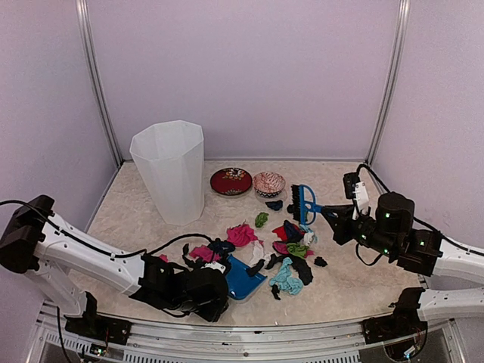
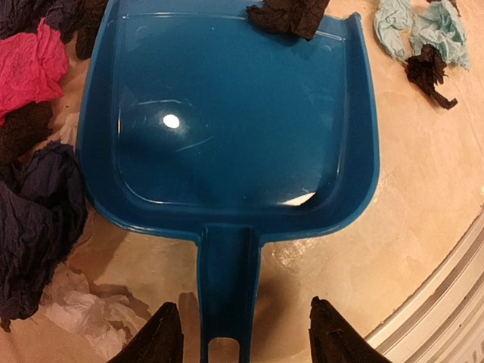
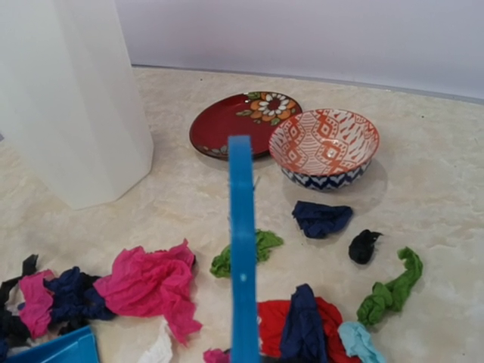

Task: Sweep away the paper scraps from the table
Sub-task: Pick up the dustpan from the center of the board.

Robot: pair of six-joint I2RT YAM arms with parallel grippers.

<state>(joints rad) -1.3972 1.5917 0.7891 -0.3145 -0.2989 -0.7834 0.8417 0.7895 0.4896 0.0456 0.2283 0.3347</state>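
Observation:
Many paper scraps lie mid-table point(image 1: 128, 219): pink point(image 1: 242, 234), green point(image 1: 261, 219), navy point(image 1: 274, 205), teal point(image 1: 287, 278), black point(image 1: 320, 262). My left gripper point(image 1: 203, 289) is open at the near side. Its fingers straddle the handle point(image 2: 227, 302) of the blue dustpan point(image 2: 227, 113) without touching it. The pan lies flat with a black scrap point(image 2: 291, 15) at its lip, and pink point(image 2: 30, 64), navy point(image 2: 38, 219) and white point(image 2: 91, 310) scraps beside it. My right gripper point(image 1: 327, 214) is shut on the blue brush point(image 1: 305, 204), held over the scraps. Its handle point(image 3: 242, 249) runs up the right wrist view; the fingers are out of view.
A tall white bin point(image 1: 170, 170) stands at the back left. A red plate point(image 1: 231, 181) and a patterned bowl point(image 1: 269, 184) sit behind the scraps. The metal frame point(image 2: 446, 302) of the table's near edge runs close to the dustpan.

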